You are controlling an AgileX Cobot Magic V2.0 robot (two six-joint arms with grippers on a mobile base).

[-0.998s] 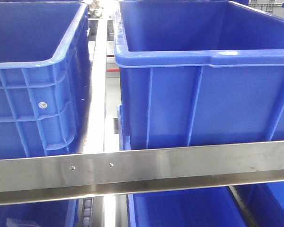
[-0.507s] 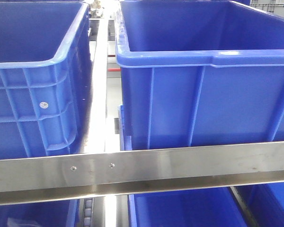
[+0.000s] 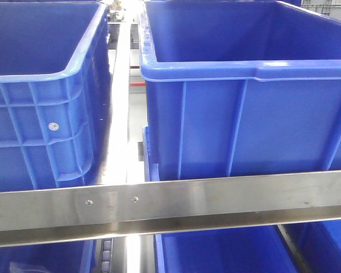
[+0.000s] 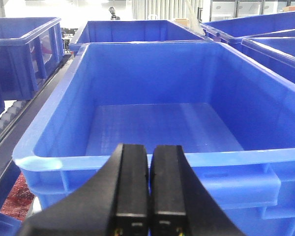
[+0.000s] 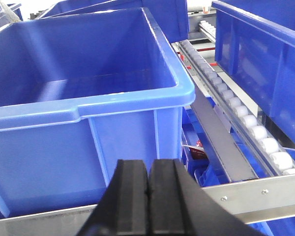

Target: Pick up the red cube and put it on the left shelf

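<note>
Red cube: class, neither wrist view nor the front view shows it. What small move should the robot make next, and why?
Probably look for the cube first. Both the left pincer and the right pincer are shut and hold nothing, and the blue bin before the left one looks empty. A small tilt toward the lower shelf level, under the steel rail, might bring it into view.

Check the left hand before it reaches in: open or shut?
Shut: the left hand's two black fingers press together, nothing between them.

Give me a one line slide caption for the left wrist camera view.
Left gripper, fingers shut with nothing between them, faces an empty blue bin on the shelf rack; no red cube visible.
</note>
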